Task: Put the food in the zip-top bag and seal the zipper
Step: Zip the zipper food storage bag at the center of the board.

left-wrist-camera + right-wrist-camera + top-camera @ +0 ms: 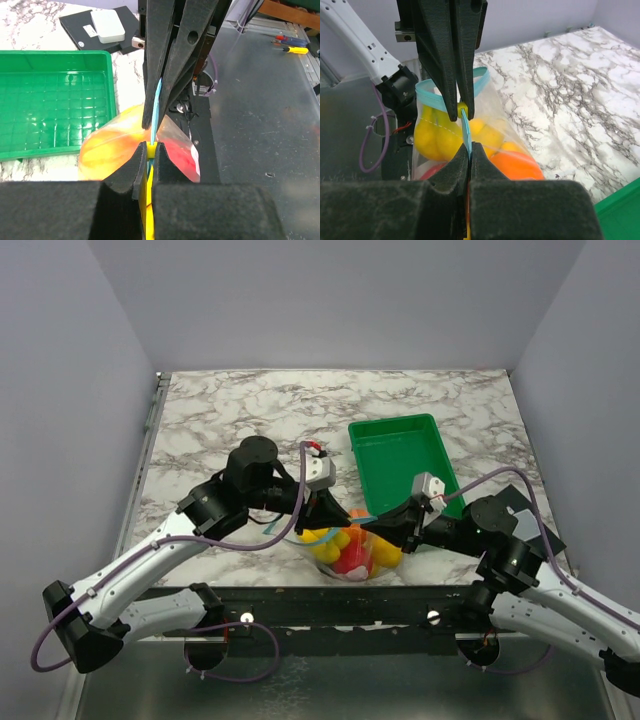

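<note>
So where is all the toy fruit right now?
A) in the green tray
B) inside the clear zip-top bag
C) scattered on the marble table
B: the yellow, orange and red toy fruit shows through the clear zip-top bag, whose blue zipper the left gripper and right gripper pinch; the green tray holds none.

- marble table, white with grey veins
- green tray on it, 3 o'clock of centre
- black pad flat at 4 o'clock, by the table's edge
</note>
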Controlling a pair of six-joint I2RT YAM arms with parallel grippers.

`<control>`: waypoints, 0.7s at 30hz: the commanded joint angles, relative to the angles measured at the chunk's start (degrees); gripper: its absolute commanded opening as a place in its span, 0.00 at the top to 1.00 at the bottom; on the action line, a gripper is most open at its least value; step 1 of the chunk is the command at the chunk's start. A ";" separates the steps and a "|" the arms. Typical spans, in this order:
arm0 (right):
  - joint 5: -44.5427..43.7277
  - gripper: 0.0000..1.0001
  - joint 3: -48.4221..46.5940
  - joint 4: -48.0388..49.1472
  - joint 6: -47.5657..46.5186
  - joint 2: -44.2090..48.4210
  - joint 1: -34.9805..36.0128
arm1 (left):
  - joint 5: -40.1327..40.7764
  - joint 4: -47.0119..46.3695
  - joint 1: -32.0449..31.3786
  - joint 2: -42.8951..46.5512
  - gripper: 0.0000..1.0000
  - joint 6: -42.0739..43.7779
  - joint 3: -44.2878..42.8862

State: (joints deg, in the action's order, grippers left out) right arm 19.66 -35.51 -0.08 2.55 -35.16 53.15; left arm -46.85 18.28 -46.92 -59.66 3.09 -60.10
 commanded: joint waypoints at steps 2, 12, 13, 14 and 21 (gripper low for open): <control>-5.63 0.99 -0.29 2.34 -0.09 3.76 -0.32 | 3.85 3.09 0.33 4.29 1.00 0.09 1.82; -7.90 0.99 -0.16 0.70 0.00 4.92 -0.32 | 8.45 3.25 0.36 8.25 1.00 -0.74 2.73; -8.08 0.99 -0.10 0.63 0.07 4.92 -0.32 | 8.74 3.25 0.34 8.51 1.00 -0.87 2.71; -8.20 0.99 0.10 0.54 0.11 4.92 -0.32 | 8.98 3.26 0.33 8.69 1.00 -0.97 2.70; -8.77 0.99 0.90 1.53 1.36 4.11 -0.32 | 9.75 2.84 0.34 8.77 1.00 -2.51 2.50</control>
State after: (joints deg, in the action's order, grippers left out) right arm 15.27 -35.29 0.19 3.18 -32.14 53.19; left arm -39.64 19.05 -47.03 -52.82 2.09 -57.69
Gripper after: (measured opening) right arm 0.011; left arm 0.020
